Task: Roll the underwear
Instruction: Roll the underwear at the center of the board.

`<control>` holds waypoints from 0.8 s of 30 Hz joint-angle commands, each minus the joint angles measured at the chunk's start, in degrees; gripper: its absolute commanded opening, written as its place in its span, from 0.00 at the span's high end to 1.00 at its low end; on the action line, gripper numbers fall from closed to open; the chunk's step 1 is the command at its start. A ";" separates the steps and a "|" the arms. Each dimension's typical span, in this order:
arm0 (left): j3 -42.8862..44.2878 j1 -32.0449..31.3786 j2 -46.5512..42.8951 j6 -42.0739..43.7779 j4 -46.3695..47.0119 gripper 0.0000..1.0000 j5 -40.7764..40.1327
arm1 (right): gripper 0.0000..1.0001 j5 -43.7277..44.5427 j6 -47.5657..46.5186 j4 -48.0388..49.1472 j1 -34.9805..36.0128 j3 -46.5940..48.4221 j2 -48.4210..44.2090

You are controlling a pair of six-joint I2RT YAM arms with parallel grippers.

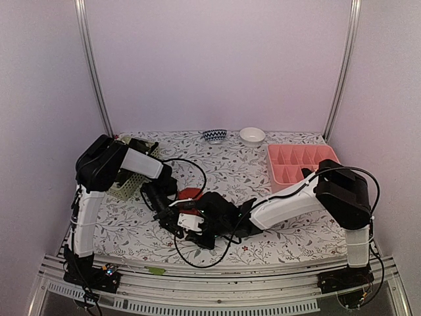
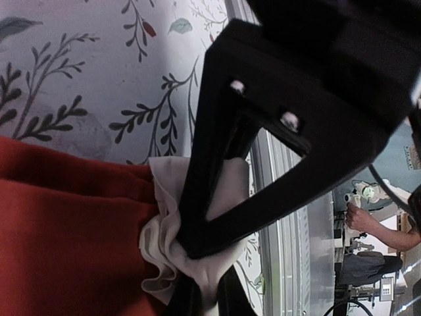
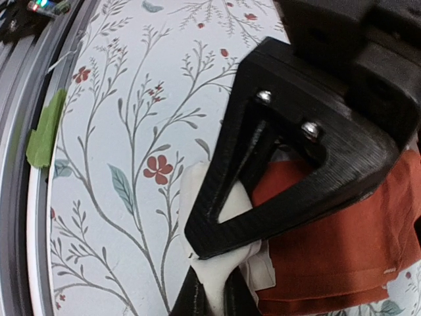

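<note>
The red-orange underwear (image 1: 190, 194) lies on the flowered table near the front middle, with its cream-white part (image 1: 189, 222) toward the front edge. My left gripper (image 1: 175, 221) is shut on that cream-white part; in the left wrist view (image 2: 205, 266) the cloth (image 2: 160, 245) bunches between the jaws, and red cloth (image 2: 66, 224) spreads to the left. My right gripper (image 1: 205, 228) is shut on the same cream-white part (image 3: 197, 187); it also shows in the right wrist view (image 3: 212, 266), beside red cloth (image 3: 342, 250). I cannot make out the black underwear.
A pink divided tray (image 1: 299, 161) stands at the back right. A pale green perforated basket (image 1: 129, 183) sits behind the left arm. Two small bowls (image 1: 214, 135) (image 1: 252, 135) stand at the back. The metal front rail (image 1: 230, 276) runs close to both grippers.
</note>
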 commanded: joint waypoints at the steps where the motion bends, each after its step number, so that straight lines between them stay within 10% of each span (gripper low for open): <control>1: -0.05 0.81 1.11 0.25 3.71 1.00 -5.61 | 1.00 0.92 -2.01 -2.83 1.12 1.08 1.66; 13: -6.49 8.65 -20.37 -11.83 21.81 0.58 -2.87 | 1.00 -21.51 20.28 -8.33 -5.86 1.81 -0.58; 24: -34.16 13.04 -52.46 -18.35 49.43 0.54 -10.12 | 1.00 -40.58 37.44 -8.48 -13.50 6.47 6.28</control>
